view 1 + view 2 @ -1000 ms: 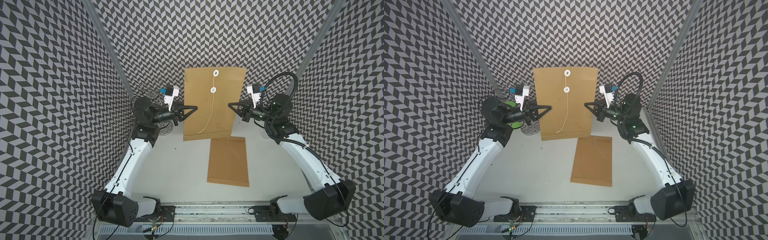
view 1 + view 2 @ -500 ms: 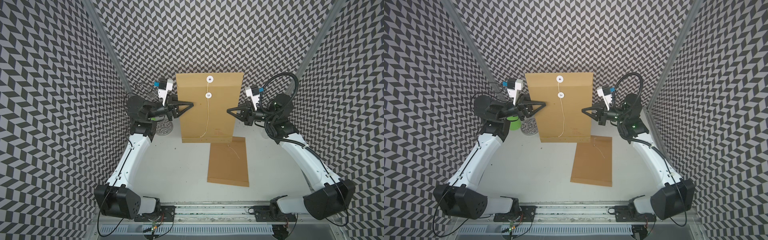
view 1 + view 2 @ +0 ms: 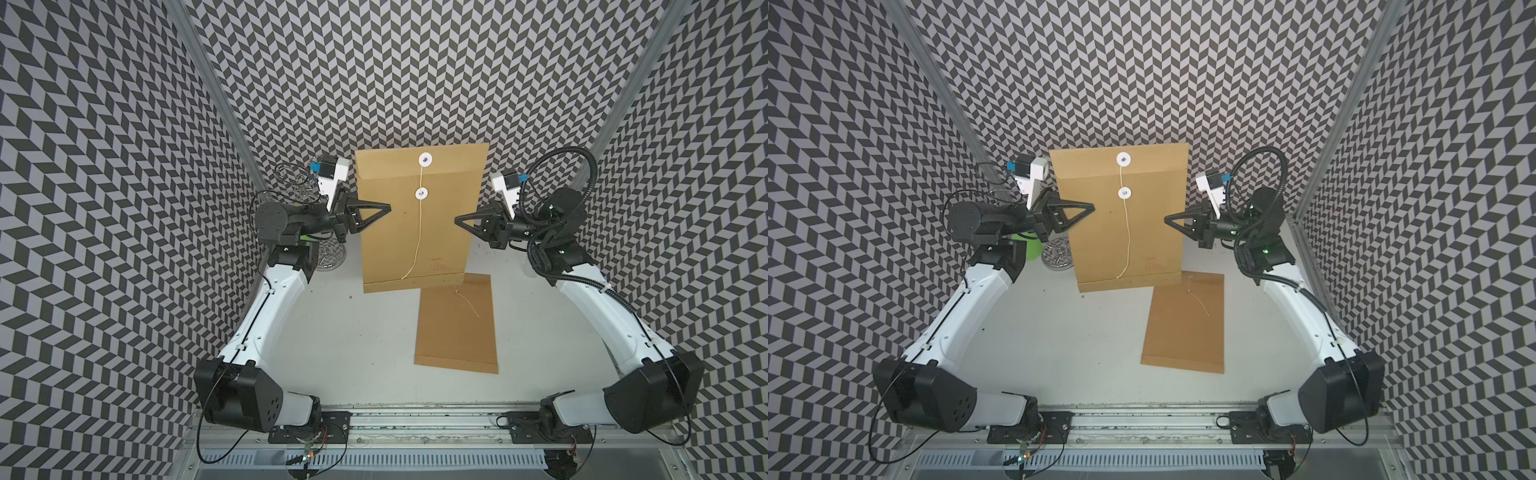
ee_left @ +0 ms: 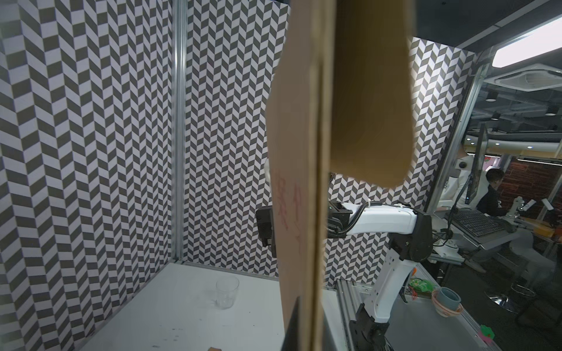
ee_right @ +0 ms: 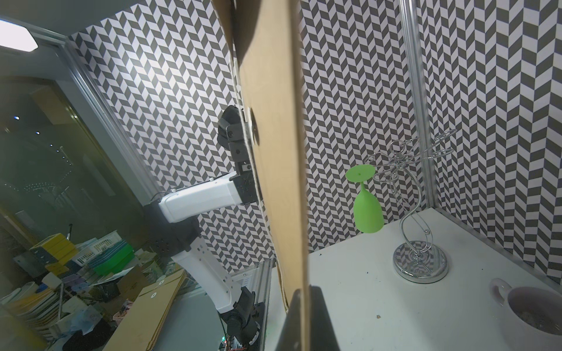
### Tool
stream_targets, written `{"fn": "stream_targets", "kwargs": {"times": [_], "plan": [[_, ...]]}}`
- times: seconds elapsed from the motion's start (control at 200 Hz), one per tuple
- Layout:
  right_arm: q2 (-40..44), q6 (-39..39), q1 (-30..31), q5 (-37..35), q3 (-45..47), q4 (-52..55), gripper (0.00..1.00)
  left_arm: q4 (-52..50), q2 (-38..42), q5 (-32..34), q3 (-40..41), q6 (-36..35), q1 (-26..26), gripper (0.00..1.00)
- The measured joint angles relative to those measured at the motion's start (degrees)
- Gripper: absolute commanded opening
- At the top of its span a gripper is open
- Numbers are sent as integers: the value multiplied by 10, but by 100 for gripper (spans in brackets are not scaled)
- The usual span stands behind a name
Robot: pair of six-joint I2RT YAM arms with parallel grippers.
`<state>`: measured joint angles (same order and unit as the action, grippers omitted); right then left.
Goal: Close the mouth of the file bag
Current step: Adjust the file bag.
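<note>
**Top views: file bag point(image 3: 446, 232) held upright above the table point(image 3: 353, 332)**

Left pincer point(image 3: 388, 206) clamps its left edge. The string point(image 3: 419, 241) hangs loose down the middle. Right pincer point(image 3: 457, 219) clamps the opposite edge. Hold both grips level and the flap point(image 3: 457, 160) flat before freeing one pincer to wind.

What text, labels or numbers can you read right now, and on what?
Red print low on the face of the raised file bag: too small to read in both top views.
Same red print in the left wrist view: skewed and blurred, unreadable.
Second file bag on the table: no print visible.
No readable text anywhere else.
</note>
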<state>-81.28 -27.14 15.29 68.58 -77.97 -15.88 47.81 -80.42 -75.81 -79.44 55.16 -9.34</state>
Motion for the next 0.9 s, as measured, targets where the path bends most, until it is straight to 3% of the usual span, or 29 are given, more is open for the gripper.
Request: {"fn": "stream_targets", "kwargs": {"times": [0.085, 0.185, 0.381, 0.496, 0.651, 0.901], "plan": [[-6, 4, 0, -17, -2, 12, 38, 5, -1, 5, 0, 15, 5, 0], [-5, 16, -1, -71, -10, 52, 44, -18, 2, 36, 3, 7, 28, 0], [64, 32, 18, -268, 15, 131, 47, -53, 4, 122, 30, 10, 78, 0], [114, 61, 95, -367, 24, 158, 46, -54, 4, 161, 46, 37, 85, 0], [127, 60, 180, -416, 84, 117, 46, -62, 5, 198, 54, 59, 82, 0], [52, 17, 214, -448, 174, 45, 46, -80, 19, 230, 59, 62, 46, 0]]}}
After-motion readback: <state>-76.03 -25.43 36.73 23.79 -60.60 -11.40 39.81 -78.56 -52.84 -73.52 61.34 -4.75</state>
